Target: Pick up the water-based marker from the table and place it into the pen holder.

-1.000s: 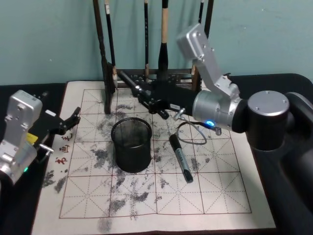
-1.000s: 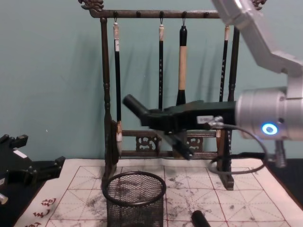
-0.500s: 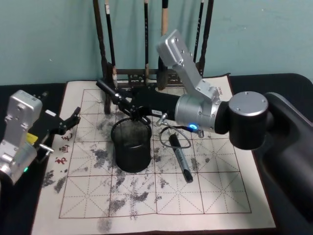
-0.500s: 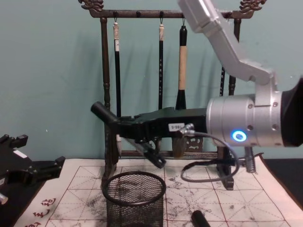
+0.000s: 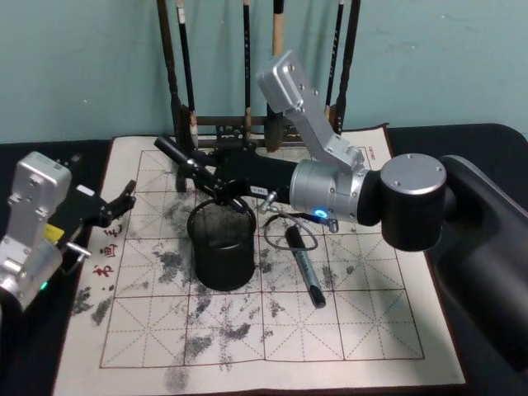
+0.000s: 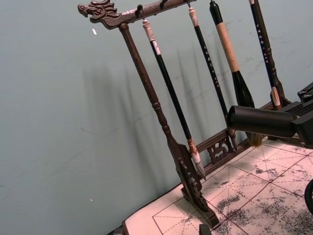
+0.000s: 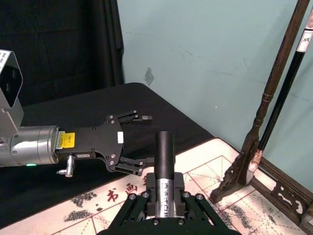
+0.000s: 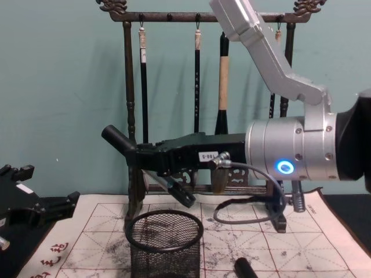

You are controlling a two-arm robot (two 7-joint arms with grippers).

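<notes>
Jaws of the right gripper [image 8: 152,159] are clamped shut around the middle of a black marker [image 8: 119,142], gripping it on its white label so that both ends stick out. The marker is held tilted. Its upper end points up and away from the jaws toward the robot's left, and its lower end dips below them. That slant looks deliberate, since it aims the lower end down at the cup.

Directly beneath the jaws stands the pen holder [image 8: 165,243], with its open mouth just under the marker's lower tip; tip and rim look apart, not touching. I judge the marker is nearly lined up for the drop, though the tip seems to sit toward the rim on the arm's side and could catch it.

Behind the jaws stands the brush rack [image 8: 132,116] with its hanging brushes, close enough to need care. Below and toward the arm's side, a second marker [image 5: 304,266] lies flat on the ink-stained paper mat [image 5: 346,330], just beside the holder.

Well off to the far side of the jaws, the left gripper [image 7: 128,142] rests parked at the mat's edge, spread apart and holding nothing.
</notes>
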